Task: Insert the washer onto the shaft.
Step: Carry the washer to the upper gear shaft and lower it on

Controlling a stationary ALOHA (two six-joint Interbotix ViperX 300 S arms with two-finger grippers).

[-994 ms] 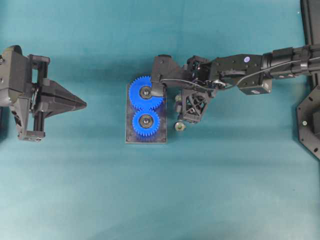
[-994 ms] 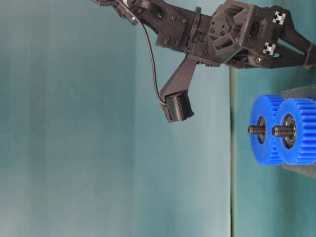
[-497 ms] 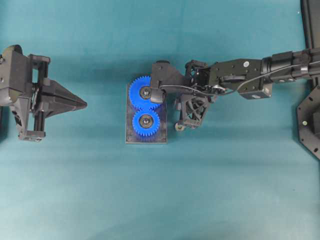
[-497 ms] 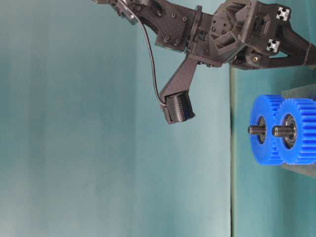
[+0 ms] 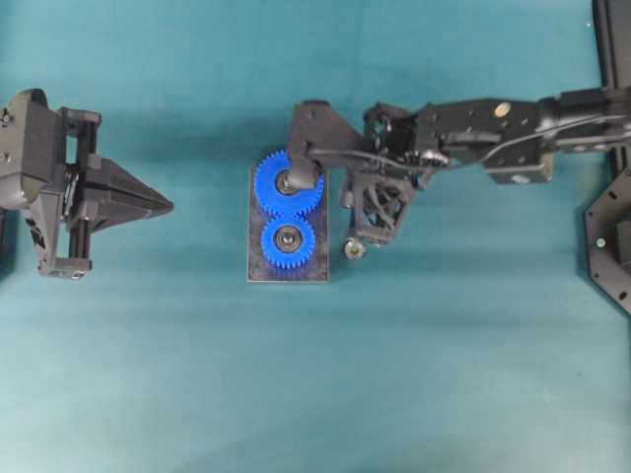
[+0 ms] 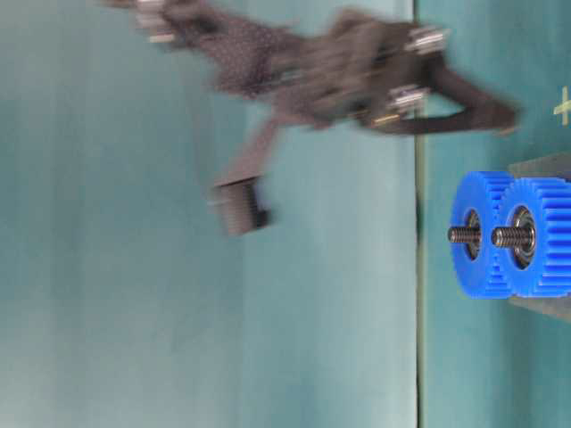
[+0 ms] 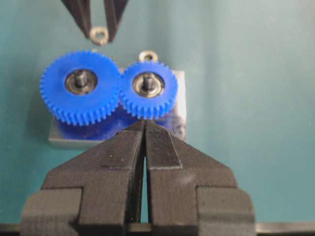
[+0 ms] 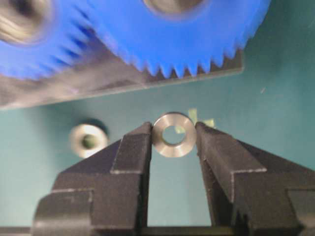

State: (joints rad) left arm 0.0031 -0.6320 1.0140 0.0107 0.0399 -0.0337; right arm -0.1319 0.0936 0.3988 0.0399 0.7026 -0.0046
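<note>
A small steel washer is pinched by its rim between the fingertips of my right gripper, just off the edge of the grey base plate. The left wrist view shows that washer held above the table beyond the large blue gear. Two threaded shafts stick up from the gears' hubs. My right gripper hangs beside the plate. My left gripper rests shut and empty, far to the left.
A second small metal ring lies on the teal mat right of the plate, also seen as a ring beside my right fingers. The smaller blue gear meshes with the larger one. Black frame parts stand at the right edge.
My right gripper has closed on the washer and risen from the table with it, blurred by motion in the table-level view. The left arm has not moved.
</note>
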